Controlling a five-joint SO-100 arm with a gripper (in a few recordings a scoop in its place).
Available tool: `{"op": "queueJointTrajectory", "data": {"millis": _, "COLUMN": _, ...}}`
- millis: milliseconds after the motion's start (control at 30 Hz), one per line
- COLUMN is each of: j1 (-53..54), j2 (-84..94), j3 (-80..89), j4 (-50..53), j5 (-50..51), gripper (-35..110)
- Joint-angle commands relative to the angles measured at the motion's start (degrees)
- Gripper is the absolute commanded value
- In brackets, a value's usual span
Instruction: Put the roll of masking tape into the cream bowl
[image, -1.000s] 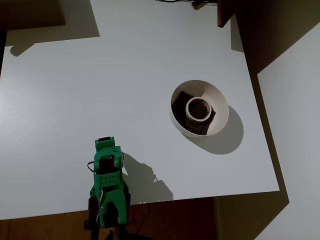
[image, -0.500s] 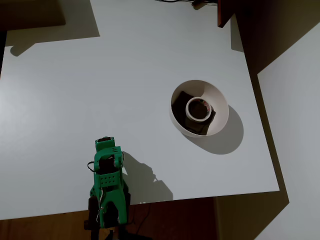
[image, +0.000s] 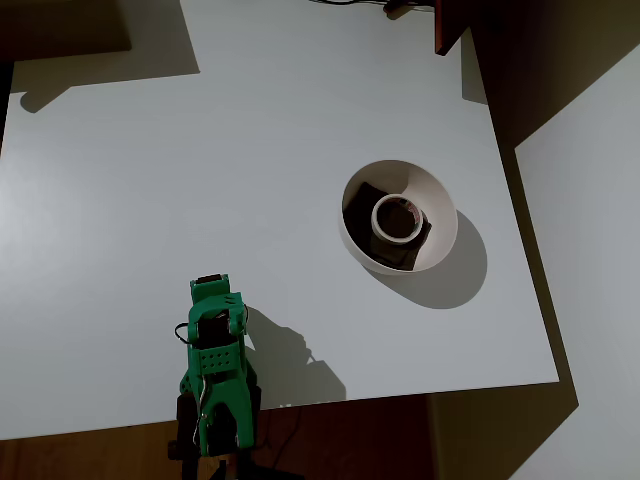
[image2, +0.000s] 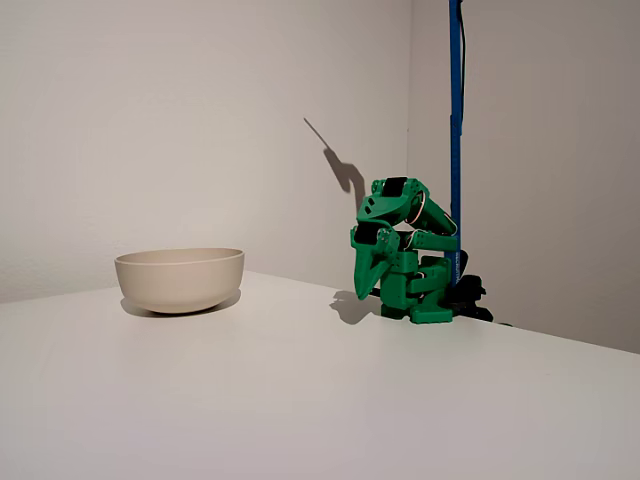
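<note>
The roll of masking tape (image: 397, 218) lies flat inside the cream bowl (image: 436, 196), on the dark piece at its bottom, hole facing up. The green arm sits folded at the table's near edge, well apart down-left in the overhead view. Its gripper (image2: 368, 283) points down, holding nothing; its jaws are shut.

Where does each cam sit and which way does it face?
Overhead view: above the table, facing straight down; the folded green arm sits at the bottom edge.
Fixed view: at tabletop height, facing the wall across the table; the arm folded, hand pointing down.
Shared: the cream bowl and arm; the roll of masking tape lies in the bowl.
</note>
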Motion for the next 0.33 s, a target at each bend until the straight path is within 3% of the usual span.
{"op": "queueJointTrajectory", "data": {"millis": 0, "j1": -0.5, "j2": 0.4, "j3": -0.7, "j4": 1.0, "j5": -0.6, "gripper": -7}}
{"op": "queueJointTrajectory", "data": {"millis": 300, "j1": -0.5, "j2": 0.4, "j3": -0.7, "j4": 1.0, "j5": -0.6, "gripper": -8}}
